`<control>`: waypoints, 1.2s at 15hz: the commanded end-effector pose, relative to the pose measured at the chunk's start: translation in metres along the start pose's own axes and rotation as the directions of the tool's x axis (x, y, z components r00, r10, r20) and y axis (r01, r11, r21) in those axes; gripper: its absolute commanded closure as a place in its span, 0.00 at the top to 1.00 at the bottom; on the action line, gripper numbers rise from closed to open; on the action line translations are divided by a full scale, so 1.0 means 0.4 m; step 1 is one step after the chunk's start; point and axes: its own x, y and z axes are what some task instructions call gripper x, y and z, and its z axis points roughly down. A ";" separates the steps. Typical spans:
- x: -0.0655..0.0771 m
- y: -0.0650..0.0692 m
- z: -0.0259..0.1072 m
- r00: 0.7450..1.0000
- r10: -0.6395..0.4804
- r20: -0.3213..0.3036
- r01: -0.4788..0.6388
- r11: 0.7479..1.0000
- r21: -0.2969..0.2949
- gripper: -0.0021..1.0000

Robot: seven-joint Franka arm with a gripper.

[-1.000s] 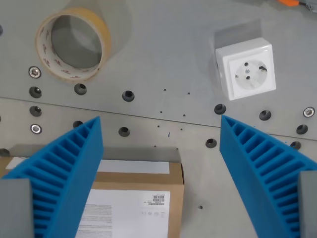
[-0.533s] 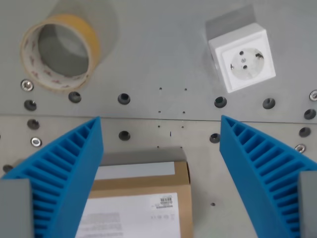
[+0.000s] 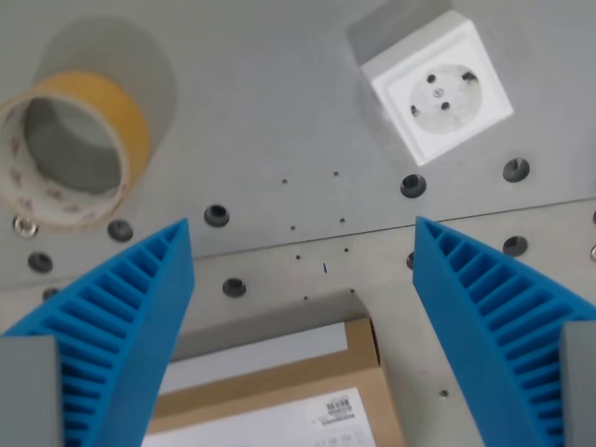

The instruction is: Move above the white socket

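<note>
The white socket (image 3: pixel 440 98) is a square block with a round two-pin face, lying on the grey metal table in the upper right of the wrist view, turned at an angle. My gripper (image 3: pixel 303 242) is open: its two blue ribbed fingers (image 3: pixel 112 326) stand wide apart at the lower left and lower right with nothing between them. The socket lies above and just inside the right finger, apart from it.
A roll of tan tape (image 3: pixel 67 144) lies at the upper left. A cardboard box with a white label (image 3: pixel 279 396) sits at the bottom between the fingers. The grey plate (image 3: pixel 270 112) has rows of bolt holes and a seam running across.
The whole scene has rotated and shifted: the camera moved. The socket now sits higher and more to the left, the tape lower left, the box further right. Fingers stay equally wide.
</note>
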 end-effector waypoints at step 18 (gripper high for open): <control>0.021 0.160 0.236 0.616 0.780 -0.106 -0.781 0.623 0.042 1.00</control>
